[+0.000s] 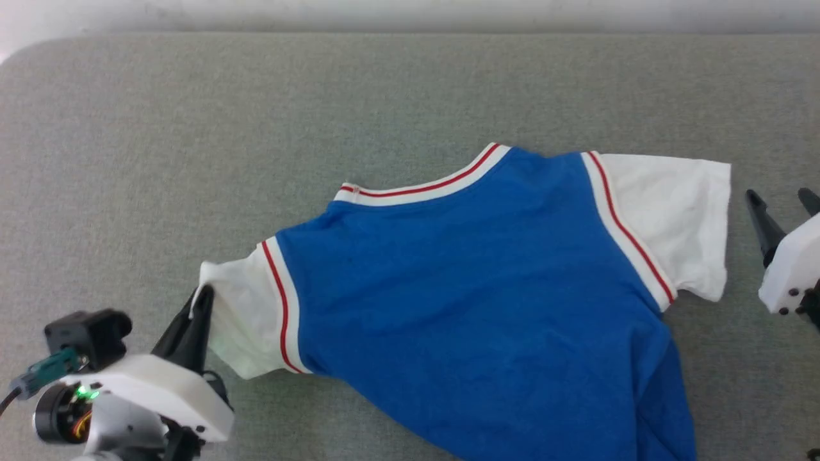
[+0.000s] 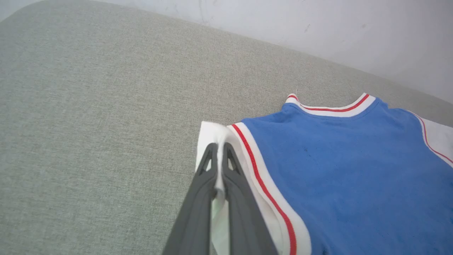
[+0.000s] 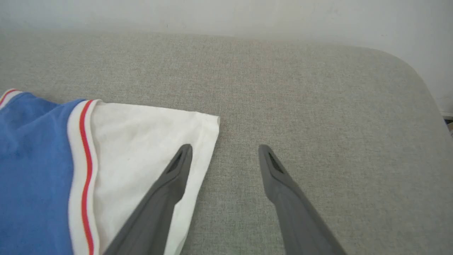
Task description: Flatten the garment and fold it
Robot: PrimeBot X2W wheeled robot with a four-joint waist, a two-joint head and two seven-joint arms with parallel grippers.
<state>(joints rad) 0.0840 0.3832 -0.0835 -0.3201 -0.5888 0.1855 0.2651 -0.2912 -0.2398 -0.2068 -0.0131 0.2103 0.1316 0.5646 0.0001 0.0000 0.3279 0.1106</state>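
At seven o'clock, the left gripper (image 1: pixel 204 296) pinches tight a sleeve edge of the bright blue soft T-shirt with white sleeves and red-striped trim (image 1: pixel 474 288), spread mid-bench toward five o'clock on the grey fabric bench (image 1: pixel 192 128), while the right gripper (image 1: pixel 778 195) gapes wide, holding nothing, at three o'clock

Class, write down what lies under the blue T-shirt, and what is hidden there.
The T-shirt lies on a grey fabric surface, which shows beyond its edges. The surface directly beneath is covered by the cloth, so anything there cannot be seen.

Clamped left tool (image 2: pixel 219 147), splayed right tool (image 3: pixel 224 148)
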